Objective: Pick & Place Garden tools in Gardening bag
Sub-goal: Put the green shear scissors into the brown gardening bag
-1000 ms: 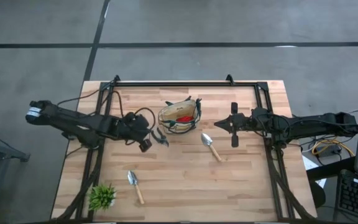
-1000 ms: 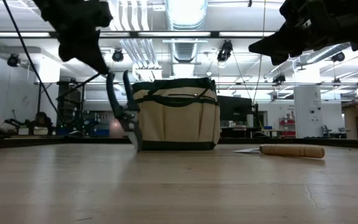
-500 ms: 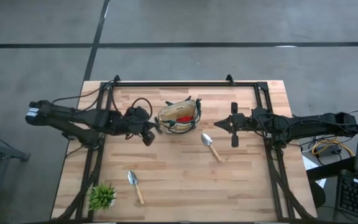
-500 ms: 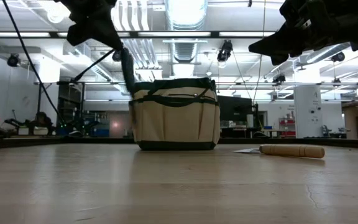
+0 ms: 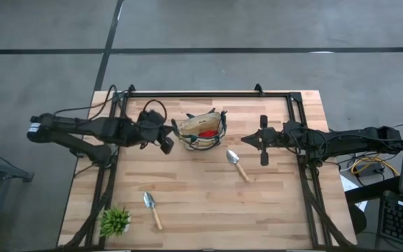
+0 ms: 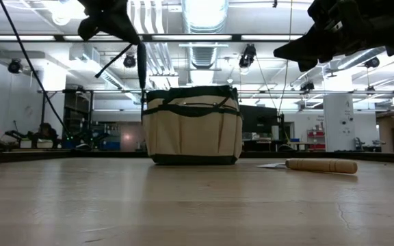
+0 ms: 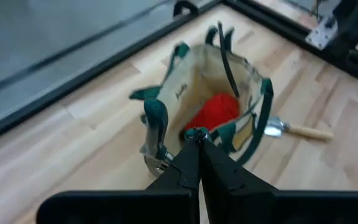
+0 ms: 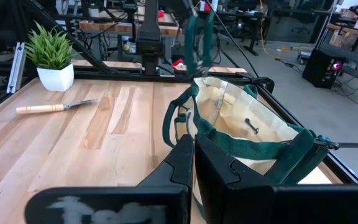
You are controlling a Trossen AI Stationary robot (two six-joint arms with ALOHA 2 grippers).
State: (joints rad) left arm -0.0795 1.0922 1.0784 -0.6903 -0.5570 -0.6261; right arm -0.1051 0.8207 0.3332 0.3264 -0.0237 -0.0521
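The tan gardening bag (image 5: pixel 201 131) with green trim stands open at the table's middle far side, and a red glove (image 7: pixel 213 112) lies inside it. My left gripper (image 5: pixel 172 134) is shut on green-handled pruning shears (image 7: pixel 154 127) at the bag's left rim, at rim height and above in the low view (image 6: pixel 141 65). My right gripper (image 5: pixel 246 140) hovers shut and empty to the right of the bag. One trowel (image 5: pixel 238 165) lies flat to the right of the bag, another (image 5: pixel 152 208) near the front left. My left gripper (image 7: pixel 196 134) holds the pruning shears, but its own fingers hide the place of contact; the shears' metal part (image 7: pixel 159 163) shows right beside them. The fingers slant down from the table's left toward the bag. The shears hang upright, clear of the table.
A spiky green plant in a white pot (image 5: pixel 115 220) stands at the front left corner. A black frame rail (image 5: pixel 208 93) runs along the table's far edge. Bare wood lies between the bag and the near edge.
My left gripper has risen and gone toward the table's far edge and the bag, still shut on the shears. The shears, which hung with their low end near the table beside the bag, are now lifted to the height of the bag's left rim.
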